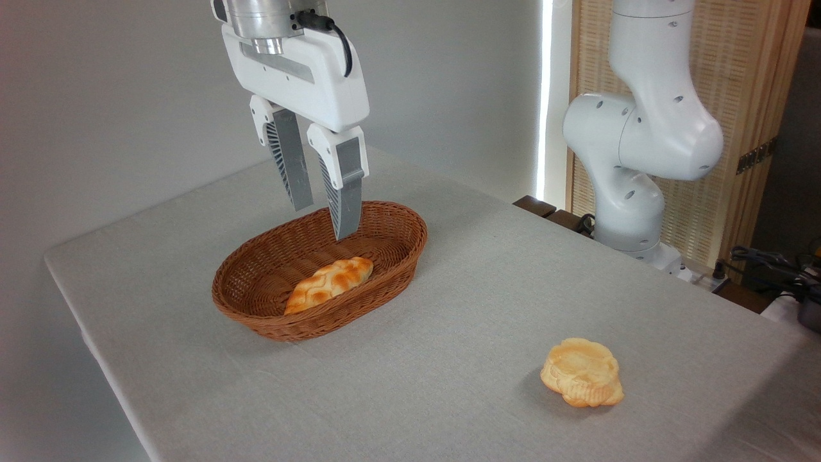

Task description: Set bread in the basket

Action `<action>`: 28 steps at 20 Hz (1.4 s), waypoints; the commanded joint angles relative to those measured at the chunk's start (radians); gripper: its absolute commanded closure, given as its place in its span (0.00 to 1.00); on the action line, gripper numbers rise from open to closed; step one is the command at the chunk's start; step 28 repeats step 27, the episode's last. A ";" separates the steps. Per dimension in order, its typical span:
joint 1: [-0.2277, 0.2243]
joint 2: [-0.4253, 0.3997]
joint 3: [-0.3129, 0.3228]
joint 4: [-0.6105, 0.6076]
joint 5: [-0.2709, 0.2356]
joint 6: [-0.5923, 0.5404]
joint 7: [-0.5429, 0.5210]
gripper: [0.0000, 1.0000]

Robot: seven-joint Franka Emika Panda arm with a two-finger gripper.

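One braided golden loaf of bread, its ridges toasted orange-brown and its ends pointed, lies inside the oval, shallow, reddish-brown woven wicker basket, resting on the basket's floor toward the near wall with its length running diagonally from lower left to upper right. The basket sits on the table covered in a pale grey cloth, toward the left half of the surface. Above the basket hangs the white two-finger gripper of the robot arm, pointing downward; its grey ribbed fingers are spread with a clear gap between them and hold nothing, the tips hovering over the far part of the basket, apart from the loaf below. A black cable runs along the top of the gripper's white body. Well apart from the basket, near the front right of the table, sits a round pale-yellow tart-like pastry with a fluted edge, alone on the cloth. Behind the table on the right stands the white jointed base of the arm, in front of a light wooden slatted screen, with dark cables lying at the far right edge.
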 commanded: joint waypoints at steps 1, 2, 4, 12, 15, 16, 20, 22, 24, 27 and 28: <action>-0.025 0.012 0.017 0.024 -0.008 -0.033 -0.017 0.00; -0.028 0.012 0.018 0.021 -0.007 -0.031 -0.016 0.00; -0.059 0.014 0.052 0.021 -0.004 -0.033 -0.016 0.00; -0.103 0.017 0.098 0.020 0.000 -0.033 -0.013 0.00; -0.125 0.017 0.110 0.020 0.001 -0.033 -0.011 0.00; -0.128 0.017 0.124 0.020 0.001 -0.033 -0.011 0.00; -0.159 0.017 0.153 0.018 0.001 -0.031 -0.010 0.00; -0.159 0.017 0.153 0.018 0.001 -0.031 -0.010 0.00; -0.159 0.017 0.156 0.018 0.001 -0.031 -0.010 0.00; -0.159 0.017 0.161 0.018 0.003 -0.031 -0.007 0.00; -0.159 0.017 0.161 0.018 0.003 -0.031 -0.007 0.00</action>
